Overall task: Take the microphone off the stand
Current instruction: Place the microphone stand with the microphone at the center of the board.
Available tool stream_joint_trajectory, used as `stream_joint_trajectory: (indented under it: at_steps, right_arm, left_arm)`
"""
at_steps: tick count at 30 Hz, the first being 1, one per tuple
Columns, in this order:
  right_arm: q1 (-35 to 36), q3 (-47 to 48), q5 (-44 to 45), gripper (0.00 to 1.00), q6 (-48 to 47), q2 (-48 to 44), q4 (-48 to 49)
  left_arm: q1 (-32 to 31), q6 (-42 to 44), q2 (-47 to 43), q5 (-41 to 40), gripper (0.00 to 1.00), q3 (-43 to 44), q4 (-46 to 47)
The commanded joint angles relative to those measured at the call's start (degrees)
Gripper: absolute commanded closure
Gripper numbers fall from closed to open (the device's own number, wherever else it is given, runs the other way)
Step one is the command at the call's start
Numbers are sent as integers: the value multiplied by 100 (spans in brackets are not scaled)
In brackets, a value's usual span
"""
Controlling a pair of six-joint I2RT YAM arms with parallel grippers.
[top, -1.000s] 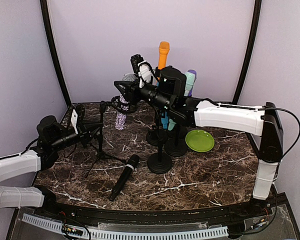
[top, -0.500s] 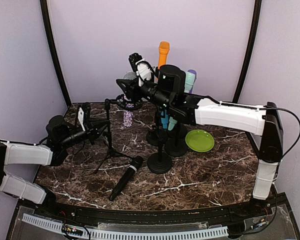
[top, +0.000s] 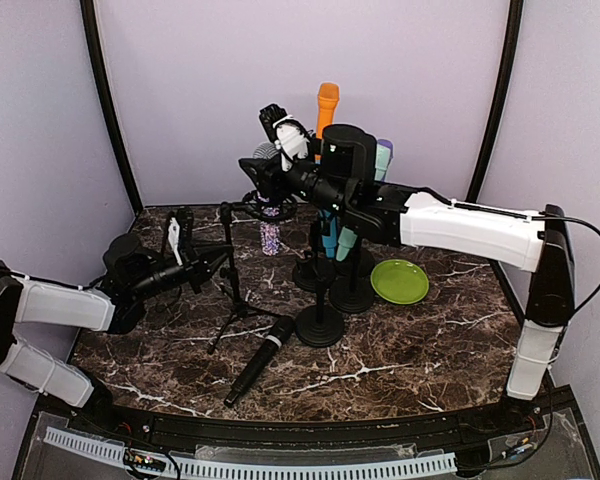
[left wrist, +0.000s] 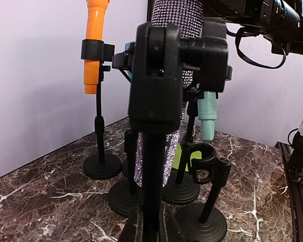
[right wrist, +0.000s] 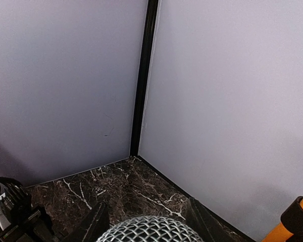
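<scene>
The microphone (top: 270, 237) has a sparkly purple body and a silver mesh head (right wrist: 149, 231). My right gripper (top: 264, 160) is shut on it near the head and holds it upright above the table. A finger shows on each side of the mesh in the right wrist view. The black tripod stand (top: 232, 278) is just left of the microphone and its ring clip is around the body. My left gripper (top: 212, 263) is shut on its pole (left wrist: 152, 201). In the left wrist view the stand's clip (left wrist: 156, 65) is in front and the sparkly body (left wrist: 173, 151) hangs behind it.
A black microphone (top: 255, 368) lies on the marble table near the front. Round-base stands at centre hold an orange microphone (top: 327, 105), a teal one (top: 380, 160) and a blue one. An empty clip stand (left wrist: 208, 171) stands there too. A green plate (top: 399, 281) is to the right.
My left arm has carried the tripod stand to the right. My right arm has moved the sparkly microphone slightly right, keeping it in the stand's clip. Both grips are unchanged.
</scene>
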Motion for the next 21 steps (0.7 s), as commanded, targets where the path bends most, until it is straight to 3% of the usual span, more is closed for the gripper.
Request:
stream_joint_trajectory:
  at_steps: [1, 6, 8, 14, 21]
  right_arm:
    - [158, -25, -148, 76, -5, -296, 284]
    - [168, -294, -230, 64, 159, -375, 327]
    - [170, -461, -307, 58, 213, -456, 416]
    - [177, -657, -345, 38, 210, -598, 368]
    - [185, -791, -386, 11, 199, -798, 351]
  left_arm:
    - [-114, -405, -46, -230, 81, -62, 123]
    - [-114, -625, -417, -568, 47, -72, -619]
    - [-114, -729, -567, -649, 41, -156, -659]
    - [-114, -942, -1087, -857, 31, -348, -1055]
    - [-114, -1071, -1926, -1262, 29, -754, -1543]
